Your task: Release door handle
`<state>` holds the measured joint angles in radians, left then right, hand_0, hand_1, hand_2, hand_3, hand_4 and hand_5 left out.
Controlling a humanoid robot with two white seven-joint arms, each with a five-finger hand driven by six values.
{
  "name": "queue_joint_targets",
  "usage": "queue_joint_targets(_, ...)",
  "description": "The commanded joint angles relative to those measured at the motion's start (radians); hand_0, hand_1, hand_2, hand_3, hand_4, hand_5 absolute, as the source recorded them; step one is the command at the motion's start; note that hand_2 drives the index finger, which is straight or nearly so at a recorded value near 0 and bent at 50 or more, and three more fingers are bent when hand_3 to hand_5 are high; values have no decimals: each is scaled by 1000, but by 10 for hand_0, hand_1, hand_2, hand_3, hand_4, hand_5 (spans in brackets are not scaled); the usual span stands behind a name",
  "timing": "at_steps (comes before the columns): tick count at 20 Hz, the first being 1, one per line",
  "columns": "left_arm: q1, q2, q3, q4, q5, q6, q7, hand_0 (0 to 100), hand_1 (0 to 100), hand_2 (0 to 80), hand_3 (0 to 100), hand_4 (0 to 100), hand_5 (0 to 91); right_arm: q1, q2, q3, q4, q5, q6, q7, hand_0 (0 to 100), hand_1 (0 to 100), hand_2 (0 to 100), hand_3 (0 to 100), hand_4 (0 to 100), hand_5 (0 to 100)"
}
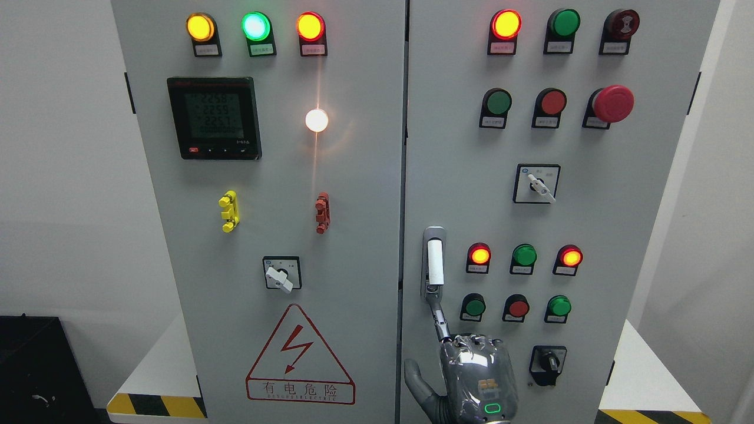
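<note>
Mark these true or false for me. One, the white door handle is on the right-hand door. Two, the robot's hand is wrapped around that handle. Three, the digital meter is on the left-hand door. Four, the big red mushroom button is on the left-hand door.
1. True. The white door handle stands upright near the inner edge of the right-hand door.
2. False. The right hand sits below the handle. Only one finger reaches up to the handle's lower end.
3. True. The digital meter is on the upper part of the left-hand door.
4. False. The red mushroom button is on the upper right of the right-hand door.
</note>
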<state>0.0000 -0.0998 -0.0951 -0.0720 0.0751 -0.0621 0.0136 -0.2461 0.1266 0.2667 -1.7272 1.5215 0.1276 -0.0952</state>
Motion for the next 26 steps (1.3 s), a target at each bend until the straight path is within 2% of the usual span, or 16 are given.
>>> queue_joint_targets(1,17,0,0,0,-1,-1,0,120,556,0,0,0,0,-2,-1,0,-34,0,0,0,433,288,129,1000,979,1000)
queue_joint_targets(26,17,0,0,0,0,-1,0,120,556,0,0,0,0,-2,-1,3,-72,9,-5,2,429,300,136,1000,985,1000)
